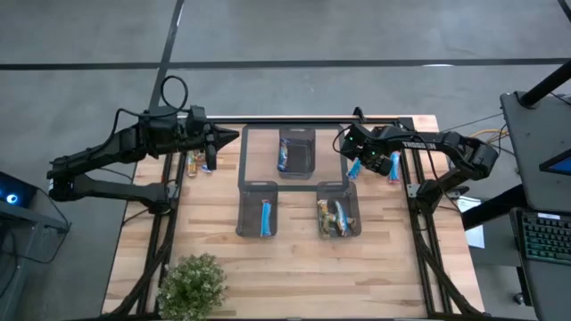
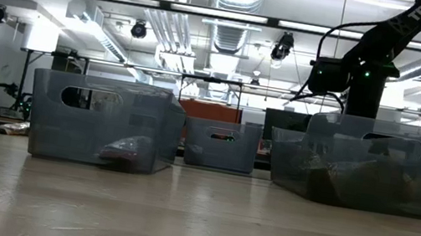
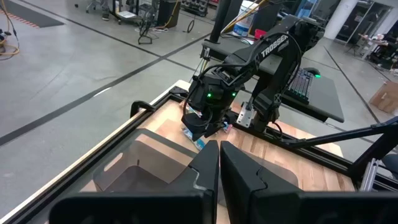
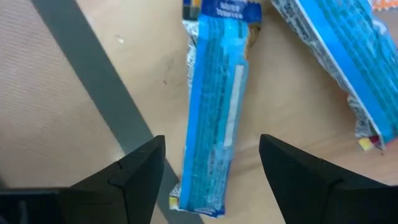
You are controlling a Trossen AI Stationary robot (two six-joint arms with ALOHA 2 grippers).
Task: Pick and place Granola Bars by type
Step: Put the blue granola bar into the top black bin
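A potted plant (image 1: pixel 191 283) is sitting at the near edge of the wooden table (image 1: pixel 294 267); behind it two bins are standing side by side, the left bin (image 1: pixel 259 210) holding a single blue bar (image 1: pixel 265 218) and the right bin (image 1: pixel 338 209) holding a mixed heap of bars (image 1: pixel 333 218); farther back, between and beyond them, a third bin (image 1: pixel 296 152) is holding another blue-wrapped bar (image 1: pixel 283 159); at the far right of the table the right gripper (image 1: pixel 351 152) is hanging low over the loose granola bars (image 1: pixel 393 166) lying there, its jaws standing wide apart and clamped on nothing; in the right wrist view a blue bar on the wood (image 4: pixel 219 112) is lying flat between the two dark fingers (image 4: pixel 137 171), neither finger touching it, with a second blue bar (image 4: pixel 339 56) lying slanted just beside it; at the far left the left gripper (image 1: pixel 227 137) is waiting above the table near the far bin, its jaws pressed together and empty; a few more bars (image 1: pixel 198 163) are lying on the table beneath that arm.
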